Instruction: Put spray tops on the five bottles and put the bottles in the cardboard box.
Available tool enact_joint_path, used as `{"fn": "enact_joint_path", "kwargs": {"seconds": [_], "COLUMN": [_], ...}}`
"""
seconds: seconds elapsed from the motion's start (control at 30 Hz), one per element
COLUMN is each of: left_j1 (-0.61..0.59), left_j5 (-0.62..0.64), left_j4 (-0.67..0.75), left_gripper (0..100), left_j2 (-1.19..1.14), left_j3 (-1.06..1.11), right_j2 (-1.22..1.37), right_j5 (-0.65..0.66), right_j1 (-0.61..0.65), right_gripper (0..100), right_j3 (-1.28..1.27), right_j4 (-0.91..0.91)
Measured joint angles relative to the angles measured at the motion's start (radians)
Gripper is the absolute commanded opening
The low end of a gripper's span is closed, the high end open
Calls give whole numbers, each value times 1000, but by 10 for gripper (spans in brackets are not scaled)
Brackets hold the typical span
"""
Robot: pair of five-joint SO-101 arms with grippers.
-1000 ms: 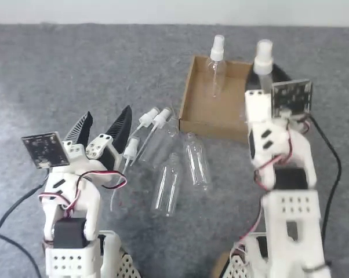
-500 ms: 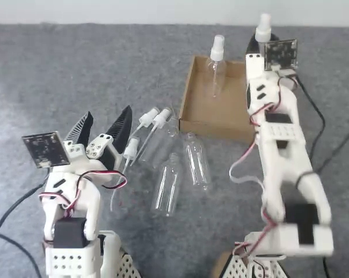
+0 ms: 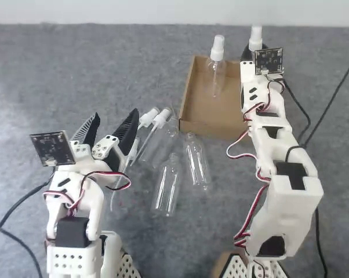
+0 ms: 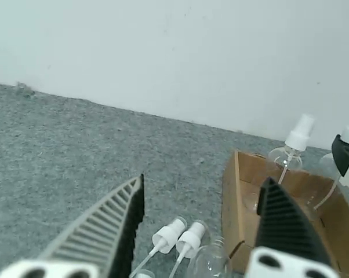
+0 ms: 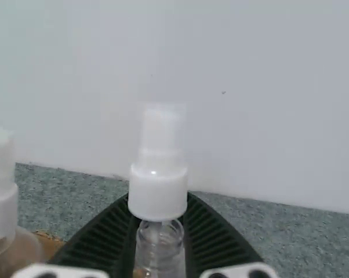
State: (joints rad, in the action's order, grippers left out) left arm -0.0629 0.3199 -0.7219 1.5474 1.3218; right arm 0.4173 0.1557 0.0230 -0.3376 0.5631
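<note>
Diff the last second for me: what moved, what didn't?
The right arm stretched out away from its base, and the right tool carried the capped bottle farther back along the right side of the cardboard box. The left arm shifted slightly, with the left tool open as before. The boxed bottle, loose bottles and spray tops stayed put.

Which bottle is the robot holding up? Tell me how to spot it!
Find the cardboard box. Two upright bottles with white spray tops are at its far side. The held bottle is by the far right corner, with the right gripper shut around its neck; the neighbour stands free.
</note>
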Motion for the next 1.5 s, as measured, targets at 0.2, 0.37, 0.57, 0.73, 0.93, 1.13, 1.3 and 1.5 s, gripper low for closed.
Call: {"fn": "enact_joint_path", "kwargs": {"seconds": [0.2,0.37,0.57,0.73,0.93,1.13,1.3,1.5], "left_j1": [0,0,0,0,0,0,0,0], "left_j5": [0,0,0,0,0,0,0,0], "left_j4": [0,0,0,0,0,0,0,0], "left_gripper": [298,298,298,298,298,298,298,298], "left_j2": [0,0,0,0,0,0,0,0], "left_j3": [0,0,0,0,0,0,0,0], "right_j2": [6,6,6,6,55,97,97,97], "right_j5": [0,0,-64,-72,-63,-12,-9,-6], "right_j1": [3,2,3,2,5,5,5,5], "right_gripper": [6,6,6,6,6,6,9,10], "right_j3": [0,0,0,0,11,17,17,17], "right_j4": [0,0,0,0,11,94,100,100]}}
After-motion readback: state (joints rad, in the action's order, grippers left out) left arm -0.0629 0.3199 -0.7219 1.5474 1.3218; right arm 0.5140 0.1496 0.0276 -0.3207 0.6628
